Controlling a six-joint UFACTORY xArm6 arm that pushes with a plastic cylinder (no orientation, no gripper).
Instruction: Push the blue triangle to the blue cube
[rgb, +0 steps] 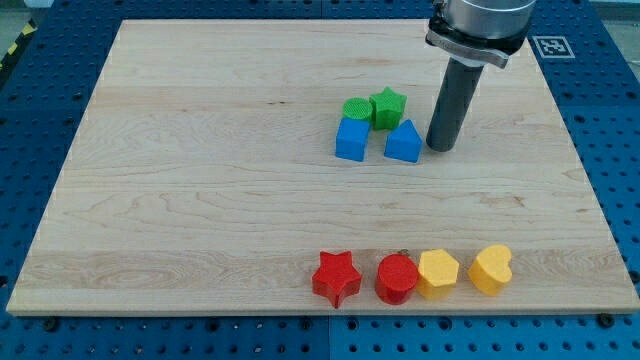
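Note:
The blue triangle (403, 143) lies on the wooden board, right of centre. The blue cube (352, 139) sits just to its left, a small gap between them. My tip (440, 148) rests on the board just right of the blue triangle, close to its right edge; I cannot tell whether it touches. The dark rod rises from the tip toward the view's top right.
A green cylinder (356, 109) and a green star (387, 106) sit right above the two blue blocks. Near the bottom edge stand a red star (336, 277), a red cylinder (397, 278), a yellow hexagon (438, 272) and a yellow heart (491, 268).

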